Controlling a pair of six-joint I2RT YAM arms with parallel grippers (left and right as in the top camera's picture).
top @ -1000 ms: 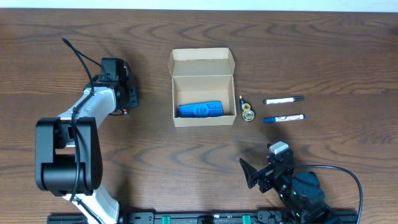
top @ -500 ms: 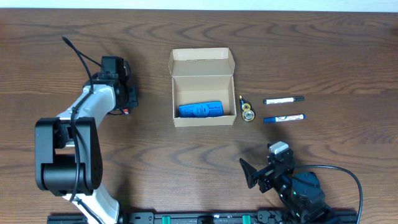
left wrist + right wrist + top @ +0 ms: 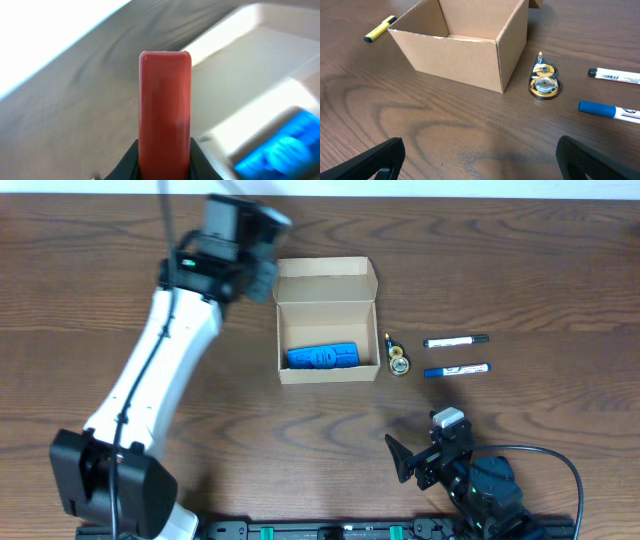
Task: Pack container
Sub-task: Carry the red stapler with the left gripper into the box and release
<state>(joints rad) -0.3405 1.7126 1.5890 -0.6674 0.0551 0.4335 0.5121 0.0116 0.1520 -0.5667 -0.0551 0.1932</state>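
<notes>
plainly, the container sat open near the middle of the worktop, with its hinged flap laid back toward the far edge. a blue thing lay inside along the near wall. a small tape dispenser rested just beside its right wall, and two markers lay farther right, well apart from it. from the right wrist, a yellow pen showed on the wood past the box's far left corner.

the left hand hung at the box's far left corner, clamped on a red bar-shaped thing that stood straight out between its fingers. what the thing was could not be told. the right hand waited low at the near edge with its fingers wide apart and nothing between them.

the box looked like thin, plain cardboard, so it was probably light and likely to slide on the smooth wood if nudged from one side. its walls seemed stiff enough along the folds but would likely buckle under a hard pinch at mid-span. the best hold seemed to be a side wall's top edge close to a corner, where two panels braced each other. the flap looked floppy at its hinge, so it was judged best taken by its free edge and folded over with the box steadied from the opposite side.
</notes>
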